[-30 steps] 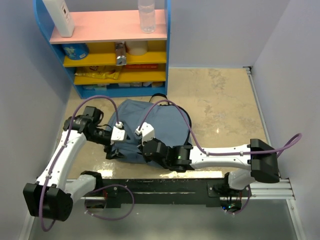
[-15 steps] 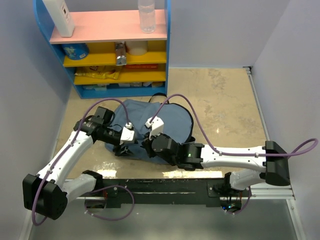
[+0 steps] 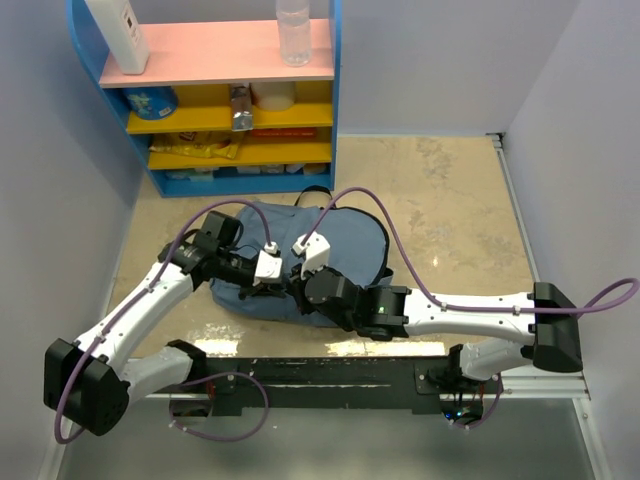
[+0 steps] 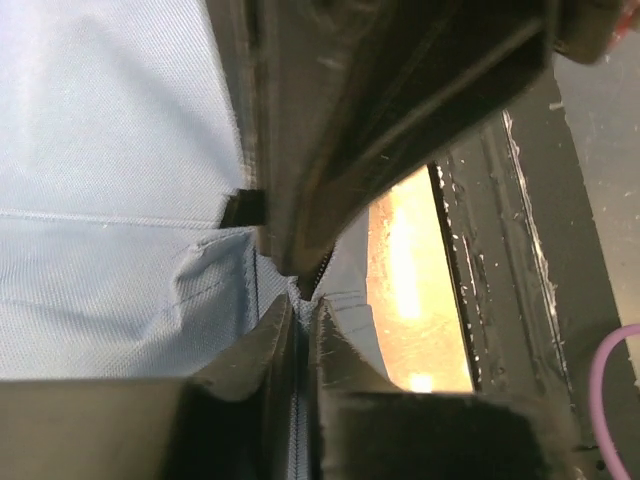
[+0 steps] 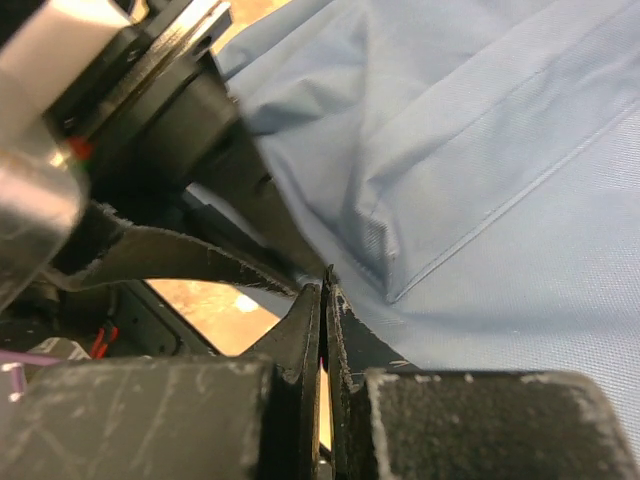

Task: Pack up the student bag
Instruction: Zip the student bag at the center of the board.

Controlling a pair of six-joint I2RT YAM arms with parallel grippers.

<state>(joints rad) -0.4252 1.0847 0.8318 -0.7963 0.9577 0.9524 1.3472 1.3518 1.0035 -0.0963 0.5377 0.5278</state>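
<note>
The student bag [image 3: 340,240] is a slate-blue fabric backpack lying on the tan table in front of the shelf. Both grippers meet at its near left edge. My left gripper [image 3: 274,288] is shut on a fold of blue fabric with a zipper line [image 4: 298,400] running between its fingers [image 4: 250,350]. My right gripper [image 3: 297,290] is shut too, its tips [image 5: 324,290] pinching the bag's zipper pull. The bag's cloth [image 5: 480,150] fills the right wrist view, and the left gripper's dark body [image 5: 150,150] sits close by. What lies inside the bag is hidden.
A blue shelf unit [image 3: 230,100] with a pink top stands at the back left, carrying a clear bottle [image 3: 293,30], a white bottle [image 3: 118,35] and packets. The black base rail [image 3: 330,375] runs along the near edge. Grey walls close both sides.
My left arm swung right to the bag's near edge and its gripper closed on the fabric. The right gripper stayed shut and shifted slightly right, and the bag's near edge bunched up.
</note>
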